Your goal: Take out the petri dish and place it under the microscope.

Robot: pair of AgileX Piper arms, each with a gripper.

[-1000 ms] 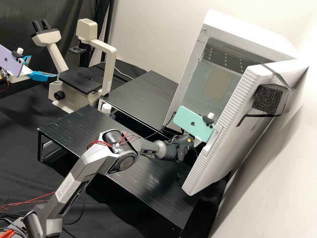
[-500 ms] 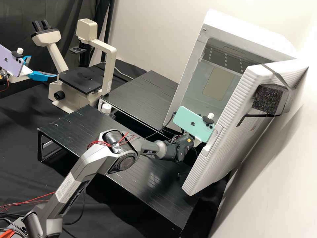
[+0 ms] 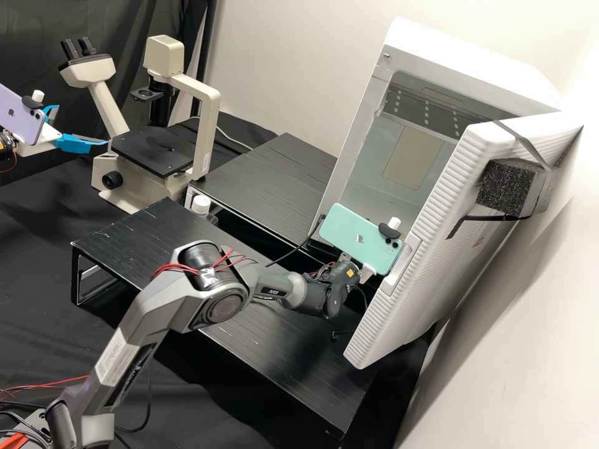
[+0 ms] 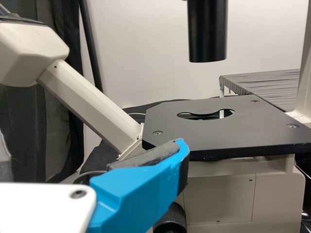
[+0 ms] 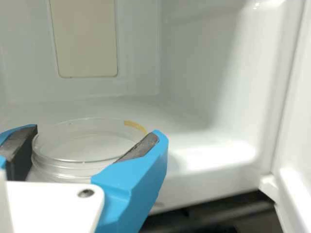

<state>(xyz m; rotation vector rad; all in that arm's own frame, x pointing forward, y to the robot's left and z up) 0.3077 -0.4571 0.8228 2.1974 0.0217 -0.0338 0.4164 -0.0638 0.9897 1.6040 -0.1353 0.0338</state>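
In the high view the left gripper [image 3: 81, 126] stands open at the far left, beside the microscope [image 3: 163, 100] and its black stage [image 3: 153, 151]. One blue finger of the left gripper [image 4: 92, 150] lies before the bare stage [image 4: 209, 133] in the left wrist view. The right gripper [image 3: 369, 273], its fingers hidden behind its phone mount, is at the mouth of the white incubator [image 3: 405, 156]. In the right wrist view the right gripper [image 5: 95, 132] is shut on the clear, round petri dish [image 5: 85, 154], a pad on either side, with the incubator's inner walls [image 5: 194, 63] behind.
The incubator's ribbed door [image 3: 449, 218] stands open close beside the right gripper. Black low tables [image 3: 262, 187] lie between microscope and incubator, with a white-capped bottle [image 3: 201, 204] by them. Above the stage hangs the microscope's black tube [image 4: 207, 31].
The right arm has drawn back a little from the incubator, its phone mount shifting left and down in the high view. The left arm has kept still.
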